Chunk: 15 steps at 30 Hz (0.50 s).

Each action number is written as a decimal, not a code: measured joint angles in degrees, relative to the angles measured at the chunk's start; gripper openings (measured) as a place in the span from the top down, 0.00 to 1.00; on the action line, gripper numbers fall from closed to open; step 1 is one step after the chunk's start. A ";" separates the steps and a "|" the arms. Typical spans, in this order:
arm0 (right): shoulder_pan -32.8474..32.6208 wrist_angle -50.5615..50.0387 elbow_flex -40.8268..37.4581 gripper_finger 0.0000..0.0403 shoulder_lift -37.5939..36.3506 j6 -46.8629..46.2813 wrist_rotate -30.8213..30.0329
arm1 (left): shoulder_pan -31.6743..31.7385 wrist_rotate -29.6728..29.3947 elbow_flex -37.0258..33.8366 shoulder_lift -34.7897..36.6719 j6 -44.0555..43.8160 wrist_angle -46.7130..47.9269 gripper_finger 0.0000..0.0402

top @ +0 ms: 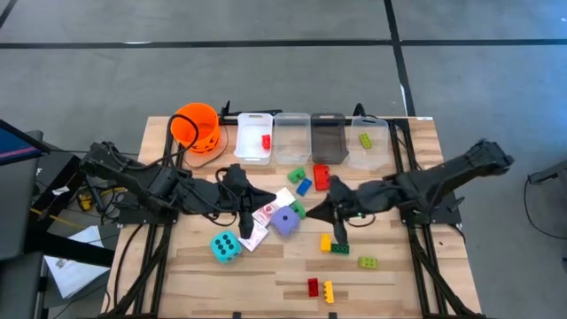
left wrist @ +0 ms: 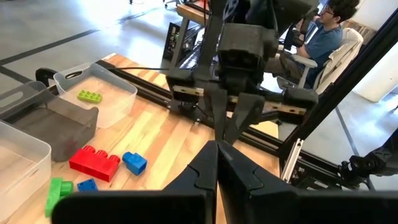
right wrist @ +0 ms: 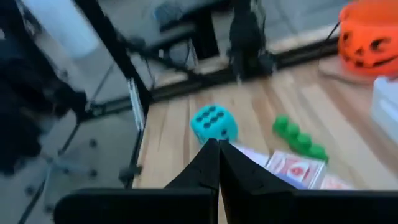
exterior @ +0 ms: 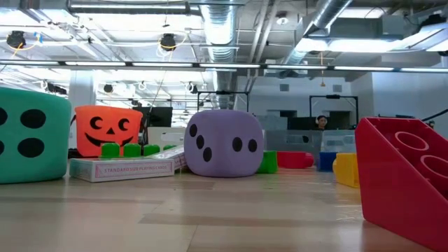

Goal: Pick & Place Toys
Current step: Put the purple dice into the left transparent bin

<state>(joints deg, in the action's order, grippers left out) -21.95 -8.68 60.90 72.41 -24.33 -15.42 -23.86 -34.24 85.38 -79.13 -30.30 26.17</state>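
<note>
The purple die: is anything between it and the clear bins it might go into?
Yes. From the purple die, a green brick, a blue brick and a red brick lie just before the clear bins.

A big teal dice [exterior: 31, 135] with black dots sits at the left edge of the wooden surface [exterior: 210, 217]. Next to it lies a flat card box [exterior: 122, 168] with a green brick behind it. Behind them grins an orange pumpkin bucket [exterior: 108, 129] (it has a black face). A purple dice [exterior: 224, 143] stands in the middle. Farther right are a green brick [exterior: 267, 162], a red brick [exterior: 294, 159], a blue brick [exterior: 326, 162] and a yellow brick [exterior: 346, 169]. A huge red brick [exterior: 406, 175] fills the right side.
</note>
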 joint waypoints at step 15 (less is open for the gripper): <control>-11.80 33.85 -33.16 0.96 -2.59 -14.27 -20.66 | 4.04 0.01 0.00 0.02 0.03 2.40 1.00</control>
<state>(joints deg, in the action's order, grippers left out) -33.75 25.17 27.73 69.82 -38.59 -36.08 -19.81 -34.23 85.38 -79.11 -30.27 28.57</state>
